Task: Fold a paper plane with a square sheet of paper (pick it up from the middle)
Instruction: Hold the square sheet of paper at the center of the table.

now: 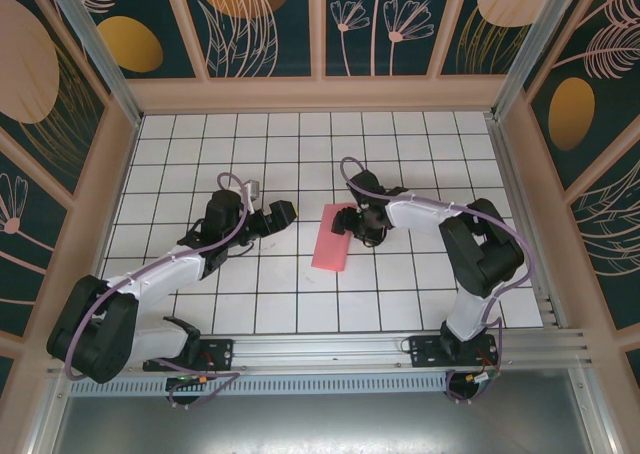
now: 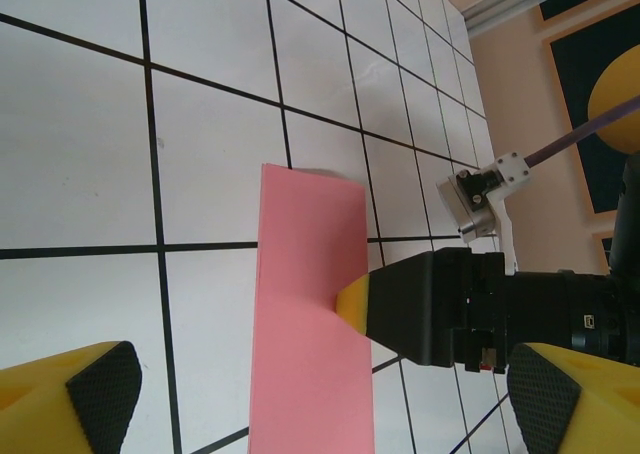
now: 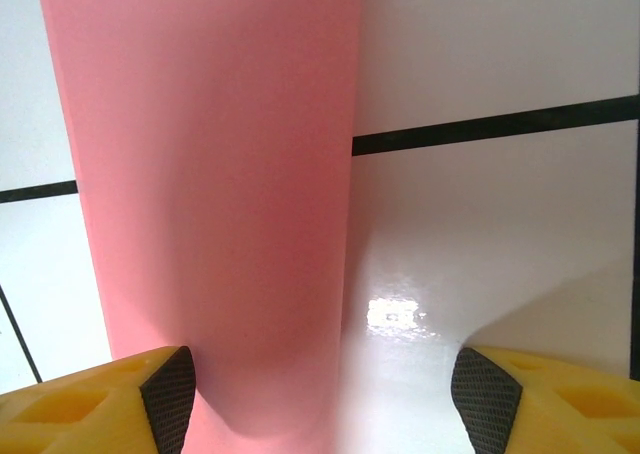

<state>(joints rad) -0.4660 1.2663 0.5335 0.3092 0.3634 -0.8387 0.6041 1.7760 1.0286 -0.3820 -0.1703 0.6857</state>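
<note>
Square sheet of paper (image 1: 331,242) lies mid-table between both arms. Shows as narrow pink rectangle, so looks folded in half; no plane shape yet.

Right gripper (image 1: 353,226) at paper's far right edge, jaws spread, grasping nothing. One yellow fingertip (image 2: 352,300) appears to rest on paper's edge, other over bare tile.

Left gripper (image 1: 283,214) just left of paper, jaws wide apart, empty.

Judgement: early step, crease being pressed. Next move: pin strip on one side, lift corner with other arm for nose fold. Thin paper may slide on glossy table (image 1: 400,294).
</note>
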